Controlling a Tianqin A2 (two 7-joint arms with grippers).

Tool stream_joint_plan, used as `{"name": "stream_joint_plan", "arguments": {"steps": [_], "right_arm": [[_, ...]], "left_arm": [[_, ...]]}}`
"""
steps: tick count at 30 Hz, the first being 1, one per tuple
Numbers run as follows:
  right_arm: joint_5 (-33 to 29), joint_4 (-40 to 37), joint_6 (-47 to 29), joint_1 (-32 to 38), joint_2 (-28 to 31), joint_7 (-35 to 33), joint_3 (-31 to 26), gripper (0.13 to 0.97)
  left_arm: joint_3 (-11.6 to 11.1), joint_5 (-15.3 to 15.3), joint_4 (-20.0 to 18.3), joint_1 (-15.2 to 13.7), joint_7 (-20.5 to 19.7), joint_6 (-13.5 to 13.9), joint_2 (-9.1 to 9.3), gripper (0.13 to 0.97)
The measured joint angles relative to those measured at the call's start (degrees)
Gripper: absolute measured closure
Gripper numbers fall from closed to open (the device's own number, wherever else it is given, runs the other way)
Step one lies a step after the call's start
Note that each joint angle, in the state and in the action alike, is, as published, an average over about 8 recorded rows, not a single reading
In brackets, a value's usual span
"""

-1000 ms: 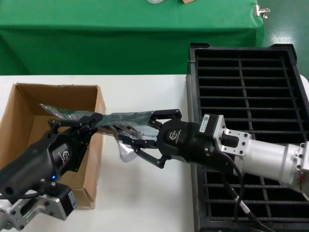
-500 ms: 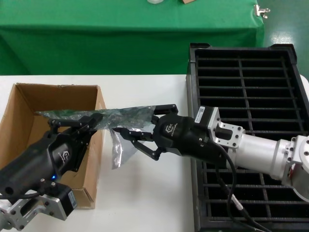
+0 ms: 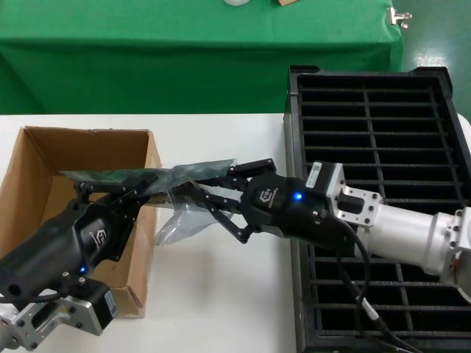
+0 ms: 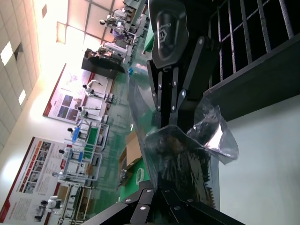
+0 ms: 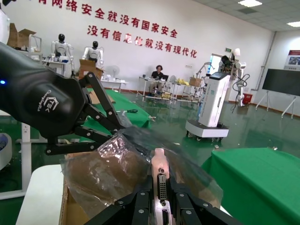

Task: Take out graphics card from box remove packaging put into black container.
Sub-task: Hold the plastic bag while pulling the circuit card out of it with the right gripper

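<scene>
The graphics card [image 5: 160, 180] shows its silver bracket with a port between the fingers of my right gripper [image 5: 160, 196], which is shut on it. In the head view the right gripper [image 3: 182, 195] reaches left from over the black container [image 3: 383, 110]. My left gripper [image 3: 141, 187] is over the right wall of the box [image 3: 37, 176], shut on the far end of the packaging [image 3: 180, 220]. The bag stretches between the two grippers, and a loose crinkled flap hangs over the white table. From the left wrist, the packaging [image 4: 211, 136] rises from my left gripper [image 4: 176, 197] towards the right gripper [image 4: 168, 101].
The white table [image 3: 221, 294] lies between box and crate. Behind it stands a table draped in green cloth [image 3: 184, 59] with a metal clip [image 3: 399, 16] at its right end. The crate's slots show nothing in them.
The right gripper first pushed left towards the box, then drew back a little right. The bag's loose flap swung down and now spreads out sideways. The left arm has stayed put.
</scene>
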Motion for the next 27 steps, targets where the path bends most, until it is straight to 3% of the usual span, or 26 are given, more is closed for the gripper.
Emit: {"name": "stream_joint_plan", "arguments": {"steps": [27], "right_arm": [[1.7, 2.8, -0.8, -1.5, 1.7, 2.4, 0.8, 0.903]], "left_arm": [[0.0, 0.0, 0.0, 0.0, 0.0, 0.0, 0.0, 0.958]]}}
